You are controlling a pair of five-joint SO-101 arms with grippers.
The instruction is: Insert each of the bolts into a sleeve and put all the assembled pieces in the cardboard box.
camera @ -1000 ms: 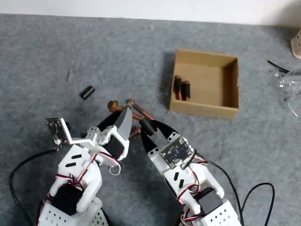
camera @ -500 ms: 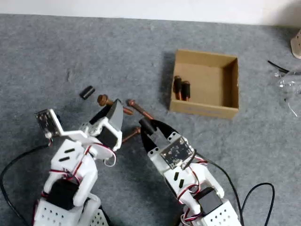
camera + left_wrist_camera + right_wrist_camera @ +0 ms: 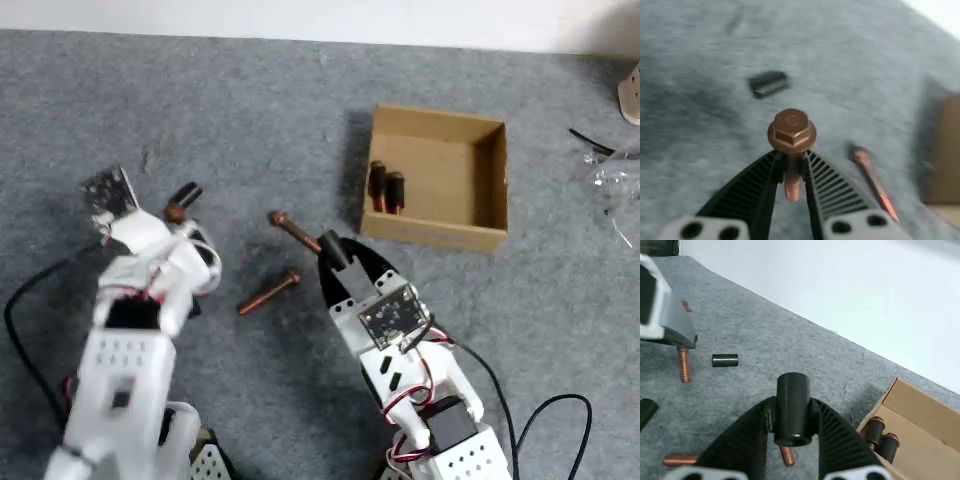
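**While both claws hold parts, misalignment threatens**

Because our left claw clamps its bolt by the shank only, it could twist or drop. Our right claw grips a sleeve well apart; a skewed meeting would jam. Farther off lie a loose bolt, another bolt, a spare sleeve, then the cardboard box with two assembled pieces.

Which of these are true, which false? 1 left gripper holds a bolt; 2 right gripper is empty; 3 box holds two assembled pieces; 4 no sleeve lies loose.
1. The left gripper holds a bolt: true.
2. The right gripper is empty: false; it is shut on a sleeve.
3. The cardboard box holds two assembled pieces: true.
4. No sleeve lies loose: false; a loose sleeve lies on the carpet near the left gripper.
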